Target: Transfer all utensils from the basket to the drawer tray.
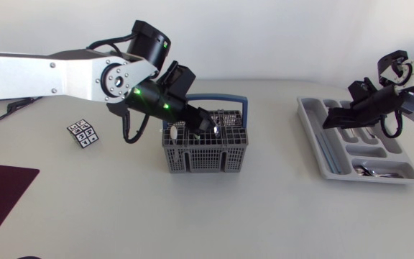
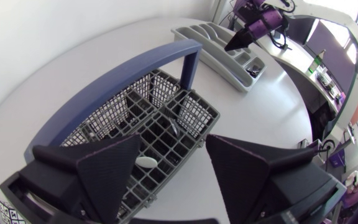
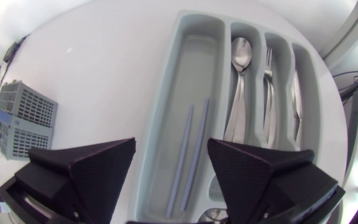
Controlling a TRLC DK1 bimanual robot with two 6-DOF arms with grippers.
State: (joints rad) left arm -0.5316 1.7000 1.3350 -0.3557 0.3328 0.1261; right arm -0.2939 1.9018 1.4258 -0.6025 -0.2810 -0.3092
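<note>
The left gripper (image 2: 174, 142) hung with jaws apart over the grey mesh basket (image 1: 205, 157), its contents mostly hidden; only a pale rounded utensil end (image 2: 146, 162) and a shiny metal utensil showed. The right gripper (image 3: 171, 144), likewise open, hovered above the smooth plastic tray (image 3: 194, 68) holding steel cutlery (image 3: 241, 56).

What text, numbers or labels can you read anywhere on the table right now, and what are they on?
No text can be read in any view.
Cube on the table, beside the basket: a grid of black-and-white squares with small marks, too small to read.
Basket and drawer tray: no print visible on either.
</note>
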